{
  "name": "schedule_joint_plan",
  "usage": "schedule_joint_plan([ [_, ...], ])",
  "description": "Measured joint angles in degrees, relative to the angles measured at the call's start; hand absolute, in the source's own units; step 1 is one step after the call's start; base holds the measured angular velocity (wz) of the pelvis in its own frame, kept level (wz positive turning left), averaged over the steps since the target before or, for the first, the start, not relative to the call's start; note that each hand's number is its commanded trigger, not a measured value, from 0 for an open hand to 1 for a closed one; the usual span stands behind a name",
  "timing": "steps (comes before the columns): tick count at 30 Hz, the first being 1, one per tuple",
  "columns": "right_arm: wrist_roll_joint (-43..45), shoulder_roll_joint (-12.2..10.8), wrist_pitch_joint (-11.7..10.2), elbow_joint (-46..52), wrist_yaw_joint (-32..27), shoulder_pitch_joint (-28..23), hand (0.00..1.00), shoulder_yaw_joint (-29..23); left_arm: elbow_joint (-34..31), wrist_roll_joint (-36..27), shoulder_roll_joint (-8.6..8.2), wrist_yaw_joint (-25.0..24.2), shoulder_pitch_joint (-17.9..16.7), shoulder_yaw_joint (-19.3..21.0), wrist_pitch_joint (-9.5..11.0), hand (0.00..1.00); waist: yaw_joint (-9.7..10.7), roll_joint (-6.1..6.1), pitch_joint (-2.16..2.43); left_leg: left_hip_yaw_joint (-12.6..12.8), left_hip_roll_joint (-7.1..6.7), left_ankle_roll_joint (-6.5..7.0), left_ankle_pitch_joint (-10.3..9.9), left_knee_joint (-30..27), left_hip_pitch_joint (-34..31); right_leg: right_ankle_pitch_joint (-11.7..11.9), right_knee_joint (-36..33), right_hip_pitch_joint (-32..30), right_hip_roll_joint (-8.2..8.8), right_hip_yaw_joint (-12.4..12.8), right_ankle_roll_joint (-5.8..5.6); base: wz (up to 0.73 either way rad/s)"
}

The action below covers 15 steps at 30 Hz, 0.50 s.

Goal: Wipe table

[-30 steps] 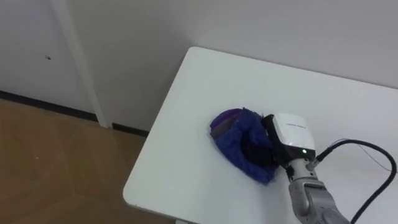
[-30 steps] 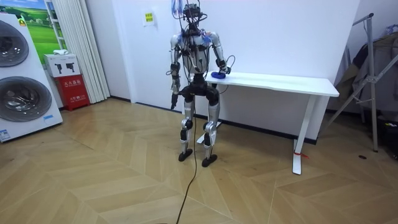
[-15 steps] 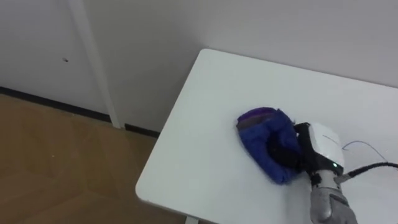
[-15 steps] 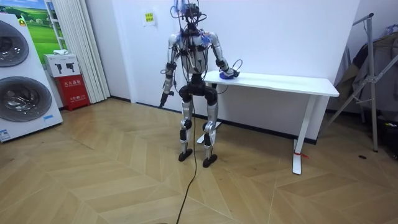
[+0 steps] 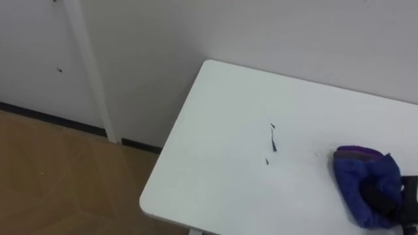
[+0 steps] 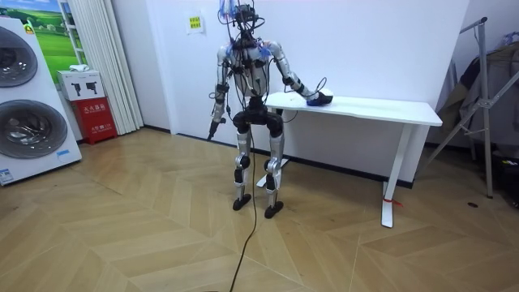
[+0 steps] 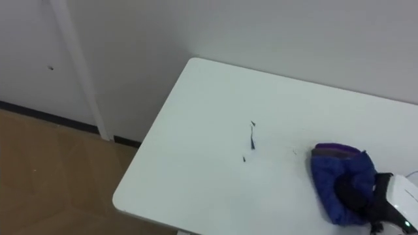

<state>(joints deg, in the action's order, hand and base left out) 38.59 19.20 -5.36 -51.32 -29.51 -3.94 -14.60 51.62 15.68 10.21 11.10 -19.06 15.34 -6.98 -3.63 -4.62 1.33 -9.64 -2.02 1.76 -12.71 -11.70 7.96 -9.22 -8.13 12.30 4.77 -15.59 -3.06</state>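
Found blue cloth flat on white tabletop, at 4 o'clock in eye views. Found right hand tucked into it; cannot tell grip of fingers. Observed left hand hanging at side, likewise unreadable. Noted dark specks at cloth's 10 o'clock, unwiped. Judged wiping partly done.

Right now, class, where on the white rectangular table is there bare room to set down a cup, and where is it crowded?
Bare: the white rectangular table from its left end to the small dark specks mid-top, and the strip along the wall. Crowded: the right, where the right hand sits against the crumpled blue cloth.
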Motion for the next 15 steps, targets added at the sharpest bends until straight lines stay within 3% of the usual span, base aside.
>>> schedule_joint_plan([
  [5,0.09,0.27,5.94,2.88,3.24,2.8,1.0,3.94,0.65,-0.28,-0.65,-0.31,0.02,-2.41,0.0,0.0,-2.12,0.29,-0.44,1.2,0.33,-0.22,-0.06,0.08,0.57,0.04,-0.69,-0.56,-0.3,2.16,0.07,-0.21],
  [8,4.1,0.57,13.02,8.74,8.27,5.64,1.0,9.49,2.18,-0.38,-0.64,-0.87,1.28,-5.8,-0.16,0.0,-4.72,0.52,-0.84,2.94,0.97,-0.84,-0.23,0.1,0.13,0.35,-1.58,-2.36,-0.87,4.38,0.56,-0.31],
  [10,8.11,0.18,14.78,12.94,11.1,7.65,1.0,15.34,2.17,-0.34,-0.59,-1.32,1.71,-6.72,-0.3,0.0,-5.87,0.42,-1.34,3.2,1.36,-1.23,0.01,0.12,-0.51,0.61,-1.65,-3.17,-1.21,4.55,0.98,-0.11],
  [11,10.51,0.14,14.93,14.34,12.86,9.87,1.0,18.89,2.13,-0.3,-0.6,-1.65,1.83,-7.49,-0.53,0.0,-6.68,0.42,-2.05,2.95,1.44,-1.47,0.2,0.12,-0.7,0.64,-1.57,-3.28,-1.34,4.41,1.07,0.07],
  [12,11.47,0.11,15.03,15.24,13.9,11.0,1.0,20.82,2.12,-0.3,-0.6,-1.7,2.1,-7.96,-0.6,0.0,-7.34,0.42,-2.33,2.84,1.44,-1.58,0.28,0.13,-0.87,0.59,-1.47,-3.39,-1.4,4.35,1.15,0.12],
  [15,14.14,-1.57,15.47,16.46,18.03,16.61,1.0,26.44,2.08,-0.36,-0.47,-1.86,2.73,-8.82,-0.79,0.0,-10.5,-0.02,-2.54,2.33,1.61,-1.58,0.66,0.15,-2.36,0.36,-0.96,-4.4,-1.75,4.18,1.49,0.14],
])
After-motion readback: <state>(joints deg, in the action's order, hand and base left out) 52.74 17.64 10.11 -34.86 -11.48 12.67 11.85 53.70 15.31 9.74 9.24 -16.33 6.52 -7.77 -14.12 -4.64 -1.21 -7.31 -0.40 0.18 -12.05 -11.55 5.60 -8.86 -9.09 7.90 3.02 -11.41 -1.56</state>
